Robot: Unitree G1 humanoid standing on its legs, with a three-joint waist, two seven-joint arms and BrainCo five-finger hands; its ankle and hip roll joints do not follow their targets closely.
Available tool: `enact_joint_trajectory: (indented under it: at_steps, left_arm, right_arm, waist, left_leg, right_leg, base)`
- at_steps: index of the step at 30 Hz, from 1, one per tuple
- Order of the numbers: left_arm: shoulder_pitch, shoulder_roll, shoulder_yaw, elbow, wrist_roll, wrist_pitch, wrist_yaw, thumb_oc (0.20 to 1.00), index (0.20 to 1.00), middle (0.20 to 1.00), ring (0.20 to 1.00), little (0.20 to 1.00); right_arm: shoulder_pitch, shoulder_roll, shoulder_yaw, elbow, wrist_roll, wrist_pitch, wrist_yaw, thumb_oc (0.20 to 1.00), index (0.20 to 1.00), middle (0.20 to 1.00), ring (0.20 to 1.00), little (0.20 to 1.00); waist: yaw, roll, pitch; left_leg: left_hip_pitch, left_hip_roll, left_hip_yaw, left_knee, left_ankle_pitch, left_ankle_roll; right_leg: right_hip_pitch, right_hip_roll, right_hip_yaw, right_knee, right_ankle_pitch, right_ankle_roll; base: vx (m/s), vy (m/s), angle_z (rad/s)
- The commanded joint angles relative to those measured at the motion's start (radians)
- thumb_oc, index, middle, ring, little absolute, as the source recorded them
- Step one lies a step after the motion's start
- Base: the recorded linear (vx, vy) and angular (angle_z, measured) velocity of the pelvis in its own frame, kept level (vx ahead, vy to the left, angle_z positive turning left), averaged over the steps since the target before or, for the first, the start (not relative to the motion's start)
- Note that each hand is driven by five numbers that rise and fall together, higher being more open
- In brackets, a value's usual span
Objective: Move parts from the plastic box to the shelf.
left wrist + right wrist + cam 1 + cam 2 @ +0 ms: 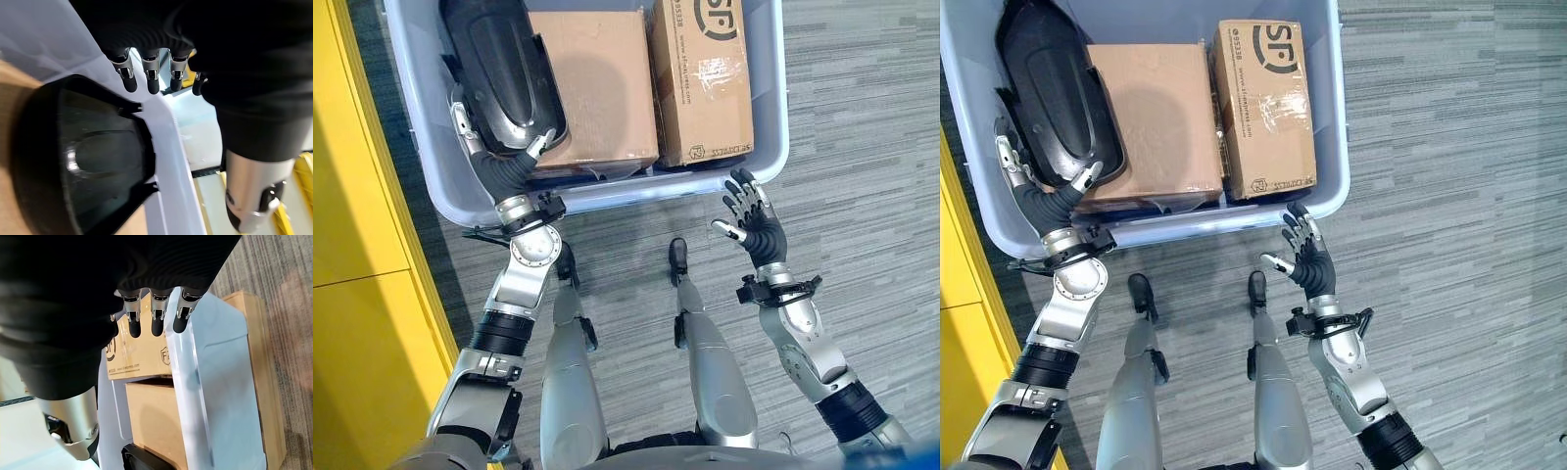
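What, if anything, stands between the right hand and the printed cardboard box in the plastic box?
The plastic box's near wall does. The right hand hovers open just outside that rim, with the printed cardboard box lying directly behind the wall. Nothing covers it from above.

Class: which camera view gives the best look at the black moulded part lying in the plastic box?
The right eye view: the black part shows whole, lying on a cardboard box in the plastic box, the left hand at its near end. The left eye view crops it; the left wrist view shows one end; the right wrist view a sliver.
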Motion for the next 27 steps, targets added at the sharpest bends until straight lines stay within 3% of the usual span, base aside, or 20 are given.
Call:
enact_joint_trajectory:
  at_steps: [1, 17, 27]
  left_arm:
    - [-0.013, 0.055, 0.069, 0.001, 0.012, -0.035, 0.050, 1.000, 1.000, 1.000, 1.000, 1.000]
    - [0.045, 0.060, 0.122, -0.079, 0.039, -0.042, 0.093, 1.000, 1.000, 1.000, 1.000, 1.000]
    - [0.008, 0.068, 0.092, 0.001, 0.002, -0.031, 0.061, 1.000, 1.000, 1.000, 1.000, 1.000]
  right_arm:
    - [0.025, -0.015, -0.072, -0.091, 0.013, -0.058, -0.006, 1.000, 1.000, 1.000, 1.000, 1.000]
    - [0.025, -0.026, -0.078, -0.106, 0.029, -0.054, -0.001, 1.000, 1.000, 1.000, 1.000, 1.000]
    - [0.022, -0.032, -0.081, -0.107, 0.020, -0.048, -0.002, 1.000, 1.000, 1.000, 1.000, 1.000]
  waist:
    - [0.010, -0.053, 0.004]
    - [0.024, -0.060, 0.004]
    - [0.018, -0.068, 0.005]
  left_leg:
    - [0.041, 0.075, -0.032, 0.008, -0.030, -0.038]
    - [0.032, 0.068, -0.042, 0.013, -0.038, -0.036]
    - [0.031, 0.067, -0.040, 0.006, -0.039, -0.034]
  right_leg:
    - [0.129, -0.101, -0.052, 0.011, 0.015, 0.060]
    - [0.134, -0.099, -0.067, 0.010, 0.008, 0.059]
    - [0.128, -0.098, -0.064, 0.009, 0.010, 0.058]
  base:
    - [0.00, 0.000, 0.00]
    - [0.00, 0.000, 0.02]
    - [0.00, 0.000, 0.00]
